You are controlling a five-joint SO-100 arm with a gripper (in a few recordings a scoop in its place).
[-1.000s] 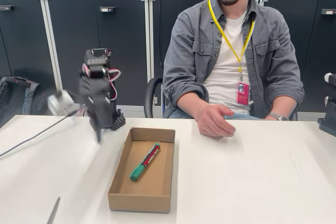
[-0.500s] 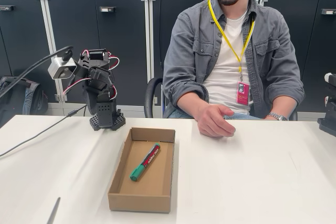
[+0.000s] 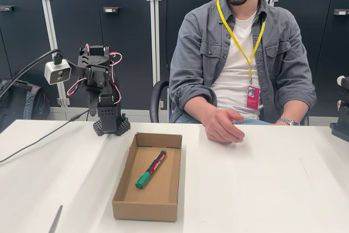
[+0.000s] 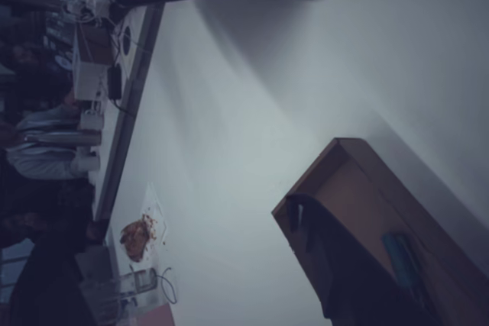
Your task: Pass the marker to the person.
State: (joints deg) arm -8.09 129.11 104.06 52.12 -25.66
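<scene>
I'm seeing my arm (image 3: 102, 92) folded up over its base at the back left of the table in the fixed view, upper links stacked close together and red and white wires looping out at its sides. A small grey camera (image 3: 57, 71) is sticking out to the left of the wrist. From the wrist view a dark finger (image 4: 336, 265) of the gripper is reaching in from the lower edge, blurred and dim; I can't tell whether the jaws are parted or closed.

Lab or workshop, labelled dark cabinets (image 3: 117, 42), white table (image 3: 262, 184)
</scene>
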